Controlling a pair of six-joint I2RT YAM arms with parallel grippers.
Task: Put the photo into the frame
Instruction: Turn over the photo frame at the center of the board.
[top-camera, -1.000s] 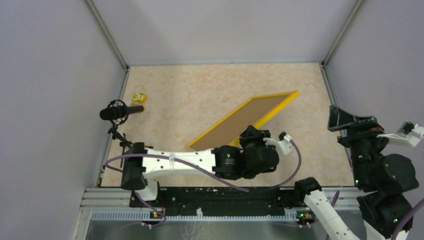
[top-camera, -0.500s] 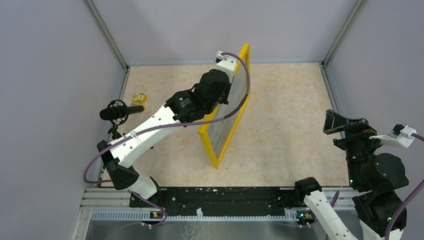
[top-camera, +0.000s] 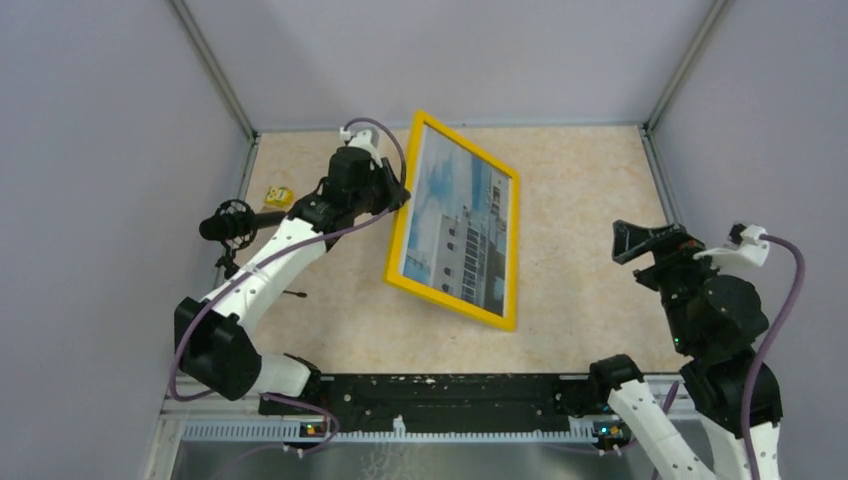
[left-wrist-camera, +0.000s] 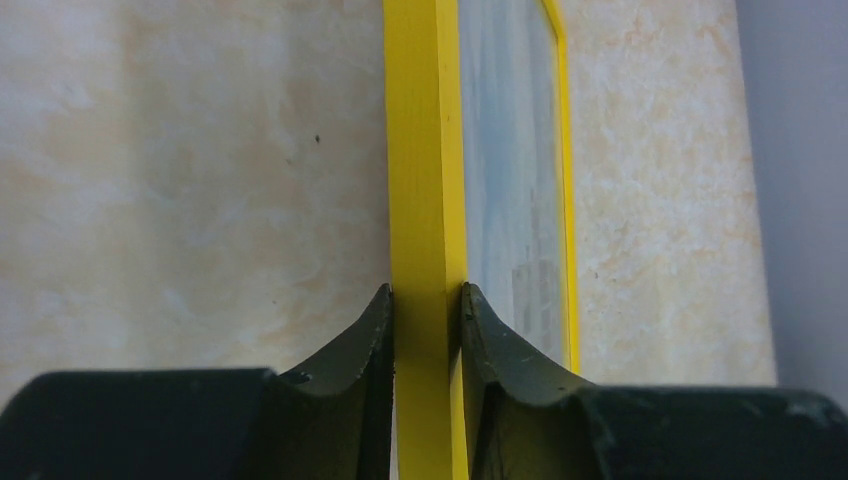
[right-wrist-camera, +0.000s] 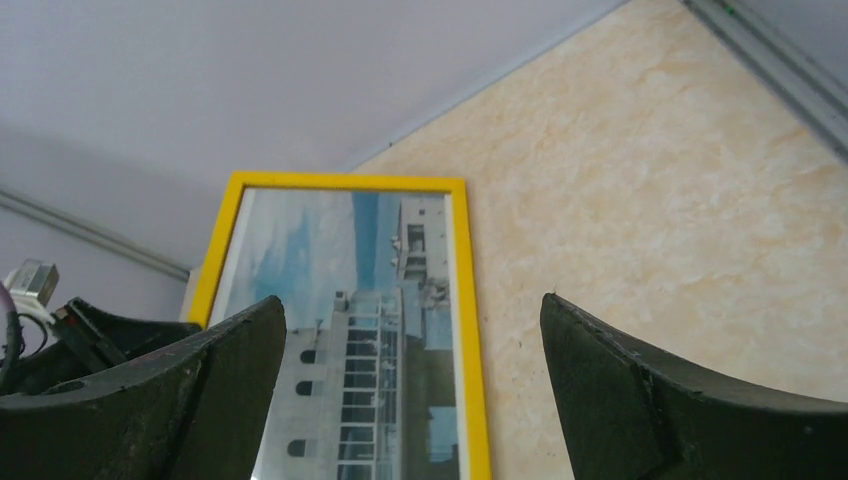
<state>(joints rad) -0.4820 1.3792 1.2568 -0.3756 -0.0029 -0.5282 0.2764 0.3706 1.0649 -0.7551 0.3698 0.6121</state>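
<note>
Marbled tabletop (top-camera: 590, 200), grey walls around. Frame (top-camera: 450, 303) is tilted up over its middle, with the photo (top-camera: 460, 230) inside, print showing. Left gripper (left-wrist-camera: 428, 330): jaws clenched on the frame's yellow edge. Right gripper (right-wrist-camera: 415, 330) is well apart at right, jaws released, holding nothing. Black microphone (top-camera: 235, 222) by left wall; small yellow item (top-camera: 278, 195) near it.

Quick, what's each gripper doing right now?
Left gripper: closed on the edge of the frame.
Right gripper: open, holding nothing.
</note>
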